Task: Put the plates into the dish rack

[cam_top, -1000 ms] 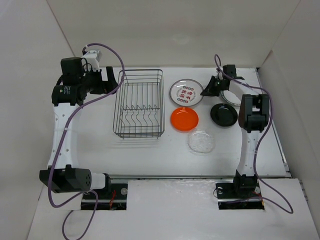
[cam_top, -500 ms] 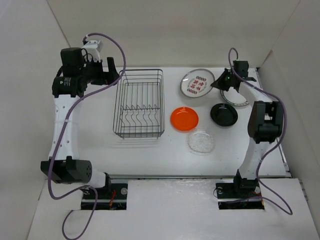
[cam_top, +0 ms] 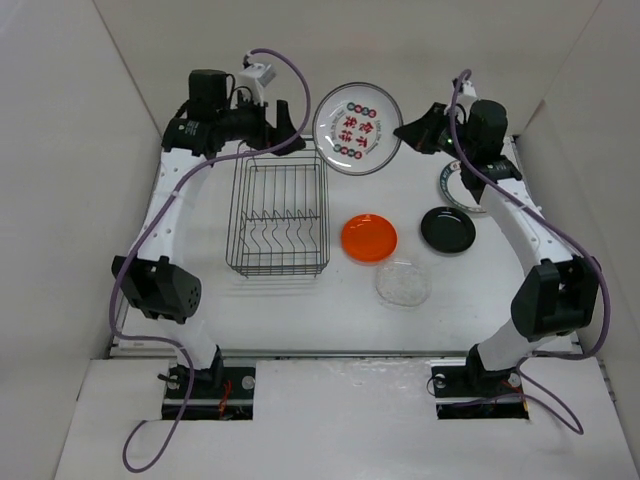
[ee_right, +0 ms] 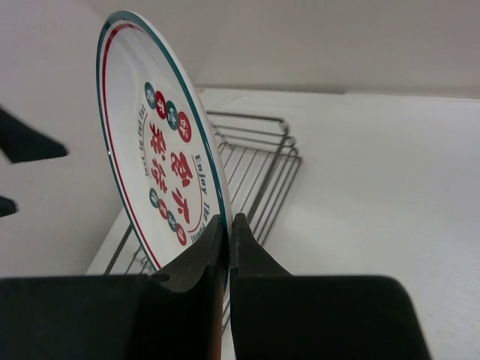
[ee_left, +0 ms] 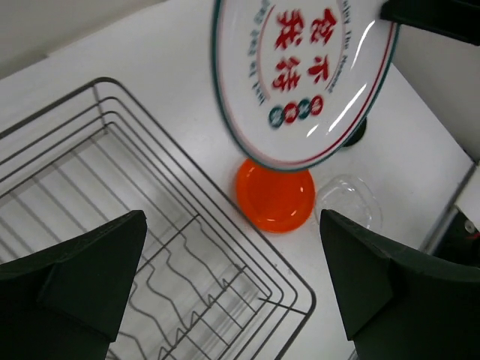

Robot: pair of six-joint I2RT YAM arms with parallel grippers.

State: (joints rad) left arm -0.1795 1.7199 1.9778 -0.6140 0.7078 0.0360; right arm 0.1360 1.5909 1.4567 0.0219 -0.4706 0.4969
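My right gripper [cam_top: 404, 131] is shut on the rim of the white plate with red motifs [cam_top: 357, 128] and holds it on edge in the air beyond the far right corner of the black wire dish rack [cam_top: 278, 210]. The right wrist view shows the fingers [ee_right: 227, 225] pinching the plate [ee_right: 161, 169] above the rack [ee_right: 259, 169]. My left gripper [cam_top: 285, 122] is open and empty over the rack's far edge, facing the plate [ee_left: 300, 75]. The orange plate [cam_top: 369, 238], black plate [cam_top: 447, 229], clear glass plate [cam_top: 402, 284] and green-rimmed plate [cam_top: 456, 186] lie on the table right of the rack.
White walls close in the table at the back and both sides. The left wrist view shows the rack [ee_left: 112, 217] below, with the orange plate [ee_left: 275, 199] and glass plate [ee_left: 349, 211] beside it. The right arm partly covers the green-rimmed plate.
My right gripper has lifted the red-motif plate off the table and carried it up and left toward the rack's far end. My left arm has swung right, over the rack's far edge.
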